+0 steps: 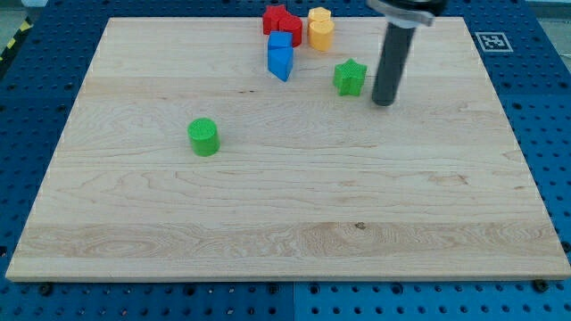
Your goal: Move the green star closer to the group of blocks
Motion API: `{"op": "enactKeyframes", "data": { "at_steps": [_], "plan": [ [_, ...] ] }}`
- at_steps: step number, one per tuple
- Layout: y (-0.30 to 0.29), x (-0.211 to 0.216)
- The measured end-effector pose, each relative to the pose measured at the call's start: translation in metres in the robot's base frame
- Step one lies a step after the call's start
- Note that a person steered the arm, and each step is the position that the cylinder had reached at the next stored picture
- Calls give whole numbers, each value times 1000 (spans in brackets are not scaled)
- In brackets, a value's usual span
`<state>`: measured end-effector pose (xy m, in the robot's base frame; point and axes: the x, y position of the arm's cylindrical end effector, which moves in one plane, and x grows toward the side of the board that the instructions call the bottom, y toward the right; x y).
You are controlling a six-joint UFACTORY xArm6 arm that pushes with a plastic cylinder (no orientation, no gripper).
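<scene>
The green star (350, 78) lies on the wooden board near the view's top, right of centre. My tip (383, 101) stands just to the star's right, a small gap apart, slightly lower in the view. The group sits up and left of the star: a red star (279, 20), a blue cube (280, 40), a blue pointed block (280, 62) and two yellow blocks (320, 28) standing close together. The star is a short way right of the blue pointed block and below the yellow blocks.
A green cylinder (203, 136) stands alone left of the board's centre. The wooden board (285, 214) rests on a blue perforated table. A marker tag (493, 41) lies off the board's top right corner.
</scene>
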<state>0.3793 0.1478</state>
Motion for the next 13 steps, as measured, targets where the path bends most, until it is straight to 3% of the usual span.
{"op": "enactKeyframes", "data": {
  "at_steps": [2,6,9,13],
  "plan": [
    [18,0],
    [-41,-44],
    [-31,-22],
    [-61,-21]
  ]
}}
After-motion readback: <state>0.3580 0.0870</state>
